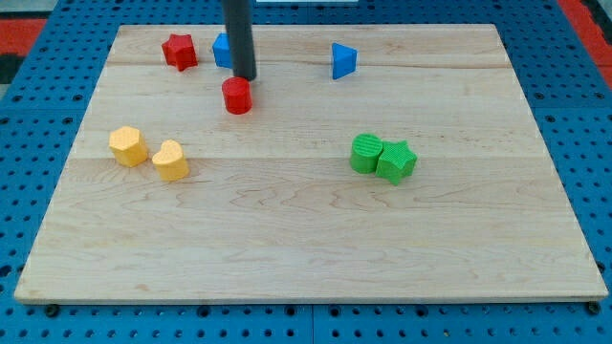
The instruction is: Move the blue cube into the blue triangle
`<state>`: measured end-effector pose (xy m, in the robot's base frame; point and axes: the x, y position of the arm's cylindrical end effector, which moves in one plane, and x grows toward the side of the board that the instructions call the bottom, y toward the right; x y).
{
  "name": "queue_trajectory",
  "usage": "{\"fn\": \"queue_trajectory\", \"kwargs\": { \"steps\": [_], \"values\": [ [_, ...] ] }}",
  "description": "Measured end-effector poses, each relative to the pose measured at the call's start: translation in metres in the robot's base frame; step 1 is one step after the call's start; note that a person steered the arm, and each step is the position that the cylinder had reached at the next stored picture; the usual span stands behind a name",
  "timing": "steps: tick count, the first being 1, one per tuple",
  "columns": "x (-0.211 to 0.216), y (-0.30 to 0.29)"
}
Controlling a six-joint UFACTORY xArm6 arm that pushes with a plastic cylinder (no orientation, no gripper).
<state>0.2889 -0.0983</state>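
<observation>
Meanwhile, near the view's top, the arm's dark rod stands in front of the blue cube, its tip resting just beside the cube's right edge and just above the red cylinder. No pincer exists on this rig, so no open or closed state can be told; the rod merely pushes. The blue triangle sits well apart toward the view's right, along the same upper strip of the wooden counter. Judging by its look, the cube is small, light, rigid plastic, likely to slide easily and to twist if struck off-centre; a push square on its left face appears best. A red star lies just left of the cube. No brand, label or writing is legible anywhere.
</observation>
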Motion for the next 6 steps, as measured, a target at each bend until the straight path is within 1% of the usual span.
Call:
{"fn": "queue_trajectory", "kwargs": {
  "steps": [1, 2, 3, 4, 6],
  "values": [
    [-0.017, -0.033],
    [-0.018, -0.071],
    [-0.042, -0.077],
    [-0.054, -0.074],
    [-0.036, 0.053]
  ]
}}
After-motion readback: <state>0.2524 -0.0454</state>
